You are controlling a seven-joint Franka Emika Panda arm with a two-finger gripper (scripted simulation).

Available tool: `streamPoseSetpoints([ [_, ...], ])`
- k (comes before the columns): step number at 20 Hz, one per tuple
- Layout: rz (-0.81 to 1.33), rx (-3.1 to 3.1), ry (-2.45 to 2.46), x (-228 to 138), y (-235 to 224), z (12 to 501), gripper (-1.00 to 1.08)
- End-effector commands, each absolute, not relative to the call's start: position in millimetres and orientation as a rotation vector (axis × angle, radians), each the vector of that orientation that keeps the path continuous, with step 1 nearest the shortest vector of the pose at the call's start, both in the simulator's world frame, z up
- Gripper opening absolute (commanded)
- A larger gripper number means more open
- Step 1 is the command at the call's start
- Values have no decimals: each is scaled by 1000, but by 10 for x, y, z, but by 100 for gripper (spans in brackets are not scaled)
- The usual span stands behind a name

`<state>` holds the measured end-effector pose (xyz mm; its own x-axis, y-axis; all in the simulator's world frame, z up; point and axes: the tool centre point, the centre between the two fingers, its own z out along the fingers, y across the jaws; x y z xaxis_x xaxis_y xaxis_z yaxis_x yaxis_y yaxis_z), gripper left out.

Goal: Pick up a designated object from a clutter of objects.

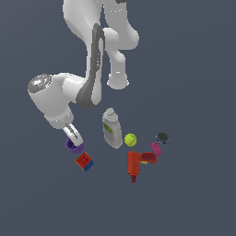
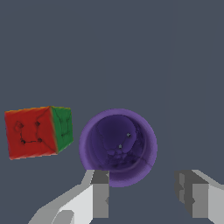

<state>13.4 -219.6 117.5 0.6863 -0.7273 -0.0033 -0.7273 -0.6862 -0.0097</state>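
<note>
Although the gripper point(image 1: 74, 134) hangs right over the purple cup point(image 1: 73, 146), nothing shows the cup gripped or lifted, so by my reading the approach is done while the closing and the lift are still to come. In the wrist view the jaws stand apart, with one finger point(image 2: 99, 194) overlapping the cup's rim point(image 2: 117, 146) and the other off to the side with bare floor between, so the gripper point(image 2: 144, 194) is open and holding nothing; it looks placed to pinch one wall of the cup, though whether a finger reaches inside I cannot tell. The cup sits upright, mouth open, at the exterior view's left end of the clutter, with the puzzle cube point(image 1: 85, 162) just beside it and nearer the camera, close enough to be nudged if the fingers drift. Farther to the exterior view's right stand the bottle point(image 1: 111, 128), the tennis ball point(image 1: 130, 139), the red drill point(image 1: 137, 164), the pink brick point(image 1: 156, 148) and the dark disc point(image 1: 162, 137), all well apart from the cup. The surface point(image 1: 198, 193) is a flat, plain dark grey-blue with no edges, walls or other furnishings in sight.
</note>
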Motion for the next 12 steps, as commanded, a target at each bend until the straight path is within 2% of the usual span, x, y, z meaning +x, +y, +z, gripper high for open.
streamPoseSetpoints([
  [1, -1, -2854, 1304, 86, -2318, 1067, 28],
  [12, 2, -2841, 1343, 44, -2398, 907, 28],
])
